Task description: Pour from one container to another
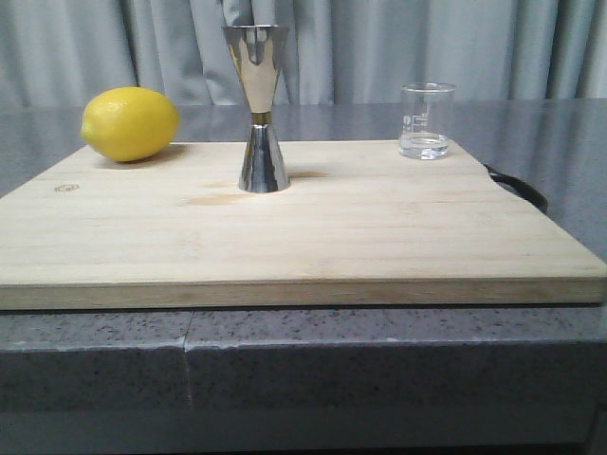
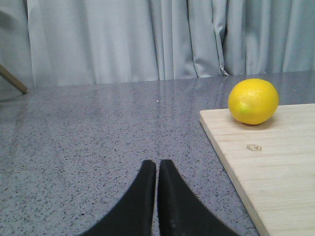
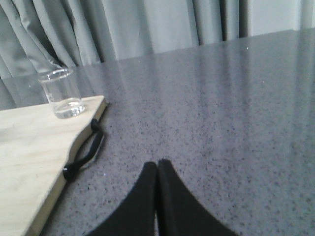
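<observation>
The glass beaker (image 1: 426, 121) stands upright at the far right corner of the wooden cutting board (image 1: 379, 237), its long axis vertical and its flared rim facing up, with a little clear liquid in the bottom. The steel jigger (image 1: 259, 109) also stands upright, near the middle of the board's far edge, well apart from the beaker. A lemon (image 1: 130, 123) rests at the far left corner. The board lies on a grey speckled tabletop (image 1: 569, 142), with a black strap (image 3: 86, 152) at its right edge.

The right gripper (image 3: 157, 167) hovers over bare tabletop off the board's right side, fingers pressed together and holding nothing; the beaker stands well apart from it. The left gripper (image 2: 157, 167) is likewise closed and empty, over the tabletop off the board's left edge, with the lemon nearest.
</observation>
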You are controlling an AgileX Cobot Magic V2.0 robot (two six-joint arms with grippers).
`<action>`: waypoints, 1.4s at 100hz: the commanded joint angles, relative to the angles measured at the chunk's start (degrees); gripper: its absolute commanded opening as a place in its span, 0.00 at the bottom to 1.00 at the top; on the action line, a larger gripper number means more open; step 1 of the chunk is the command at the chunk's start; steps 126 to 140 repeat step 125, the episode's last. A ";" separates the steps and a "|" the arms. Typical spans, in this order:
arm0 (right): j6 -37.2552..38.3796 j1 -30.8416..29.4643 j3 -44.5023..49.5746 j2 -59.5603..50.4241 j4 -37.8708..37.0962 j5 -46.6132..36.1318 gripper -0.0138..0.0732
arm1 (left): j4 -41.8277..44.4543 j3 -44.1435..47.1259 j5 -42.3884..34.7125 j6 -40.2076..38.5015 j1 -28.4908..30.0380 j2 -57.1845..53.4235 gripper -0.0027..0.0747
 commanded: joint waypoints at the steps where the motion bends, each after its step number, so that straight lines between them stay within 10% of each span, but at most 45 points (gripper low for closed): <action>1: -0.20 -0.29 1.16 -1.20 0.23 -5.07 0.07 | -0.38 2.03 -4.65 -0.38 0.13 -1.46 0.01; 34: -0.20 -0.29 1.16 -1.20 0.07 -5.73 0.07 | -0.38 2.03 -4.65 -0.38 0.13 -1.46 0.01; 58: 10.71 -0.29 1.16 -1.20 -14.47 -6.22 0.07 | -0.38 2.03 -4.65 -0.38 0.13 -1.46 0.01; 140: 10.71 -0.29 1.16 -1.20 -14.59 -6.12 0.07 | -0.38 2.03 -4.65 -0.38 0.13 -1.46 0.01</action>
